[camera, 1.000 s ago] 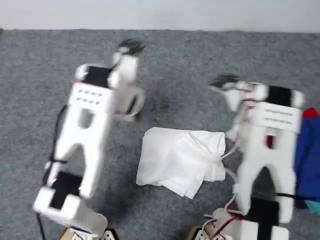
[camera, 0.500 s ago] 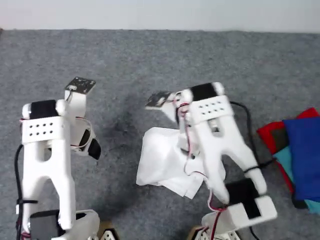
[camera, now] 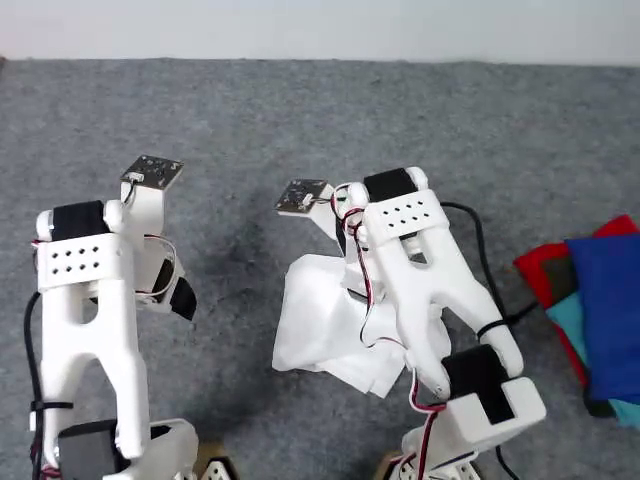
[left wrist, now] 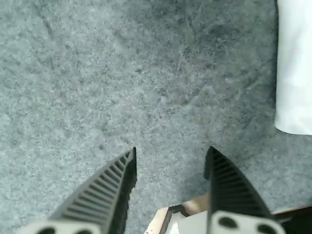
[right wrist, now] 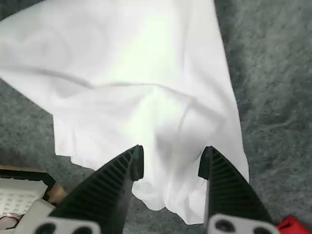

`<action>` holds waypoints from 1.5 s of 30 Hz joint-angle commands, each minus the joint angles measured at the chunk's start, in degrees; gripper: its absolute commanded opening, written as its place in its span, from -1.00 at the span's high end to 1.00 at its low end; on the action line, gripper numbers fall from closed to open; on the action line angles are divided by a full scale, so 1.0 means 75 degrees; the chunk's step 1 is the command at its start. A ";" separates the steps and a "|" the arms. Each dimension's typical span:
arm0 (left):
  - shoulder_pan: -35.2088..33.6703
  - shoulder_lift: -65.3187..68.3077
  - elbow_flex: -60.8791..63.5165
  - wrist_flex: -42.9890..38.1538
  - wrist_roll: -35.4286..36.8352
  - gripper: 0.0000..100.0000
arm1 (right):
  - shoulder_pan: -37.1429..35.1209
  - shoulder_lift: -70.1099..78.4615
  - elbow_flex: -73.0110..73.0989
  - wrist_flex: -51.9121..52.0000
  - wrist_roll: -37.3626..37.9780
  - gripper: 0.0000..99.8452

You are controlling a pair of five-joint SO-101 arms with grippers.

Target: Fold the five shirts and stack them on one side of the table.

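Both jaws stand part open, holding nothing. The left gripper [left wrist: 170, 155] hangs over the bare grey felt-like table top [camera: 250, 130], just beside the crumpled white fabric shirt [camera: 320, 330]. The right gripper [right wrist: 170, 155] hangs directly above that shirt, which lies mid-table between the arms. A pile of blue, red and teal shirts [camera: 605, 300] sits at the table's right edge. The white shirt looks light and limp, likely to bunch, so a pinch at an outer hem or corner seems best.

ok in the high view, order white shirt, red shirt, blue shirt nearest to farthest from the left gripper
1. white shirt, mid-table, closest to the left gripper.
2. red shirt, across the table past the white one.
3. blue shirt, lying over the red, farther out.
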 commanded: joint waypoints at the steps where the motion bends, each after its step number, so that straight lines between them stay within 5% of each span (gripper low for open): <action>1: -0.0047 -0.0281 0.0018 0.0223 -0.0070 0.56 | -0.0100 0.0205 -0.0082 -0.0053 -0.0059 0.60; 7: -0.0047 -0.0281 0.0018 0.0223 -0.0070 0.56 | 0.0018 0.1307 -0.0094 -0.0076 -0.0023 0.65; 11: -0.0047 -0.0281 0.0018 0.0223 -0.0070 0.56 | 0.0029 0.1424 -0.0105 -0.0100 -0.0070 1.00; 26: -0.0035 -0.0281 0.0018 0.0223 -0.0105 0.56 | 0.0041 -0.0475 0.0070 0.1354 -0.0012 0.98; 37: -0.0047 -0.0281 0.0018 0.0223 -0.0105 0.56 | 0.1108 -0.3358 0.3634 0.1366 0.1196 0.98; 45: 0.0012 -0.0270 0.0029 0.0223 -0.0117 0.56 | 0.2174 -0.4718 0.3833 0.1412 0.1618 0.47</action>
